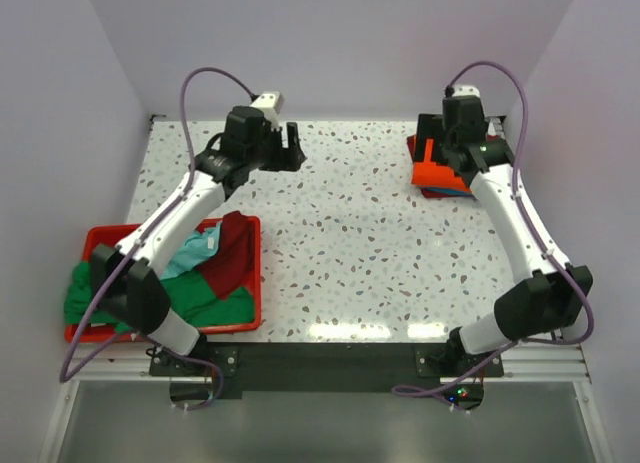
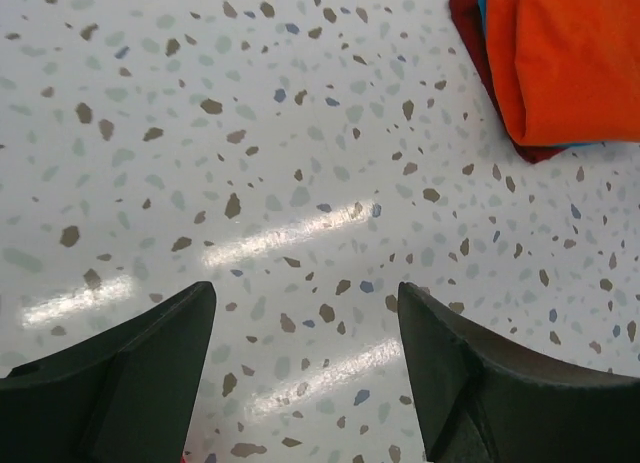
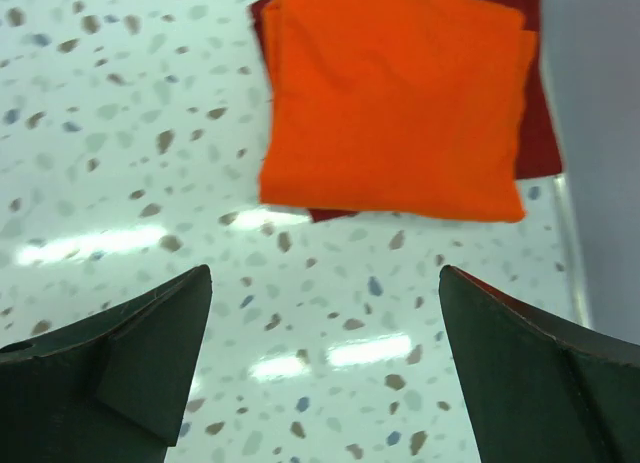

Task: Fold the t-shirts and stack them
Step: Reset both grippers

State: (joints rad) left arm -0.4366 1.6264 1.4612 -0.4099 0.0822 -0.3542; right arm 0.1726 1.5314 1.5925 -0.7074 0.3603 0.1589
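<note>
One orange cloth tee (image 3: 390,103), folded sq., atop dark-red tee (image 3: 541,133).

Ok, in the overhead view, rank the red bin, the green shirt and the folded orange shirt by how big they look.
Largest: red bin.
Next: green shirt, partly behind the left arm.
Smallest: folded orange shirt, partly covered by the right arm.

Overhead view from behind; both wrist views close, downward (shared: orange t-shirt (image 1: 432,174) (image 2: 570,63) (image 3: 395,103))
</note>
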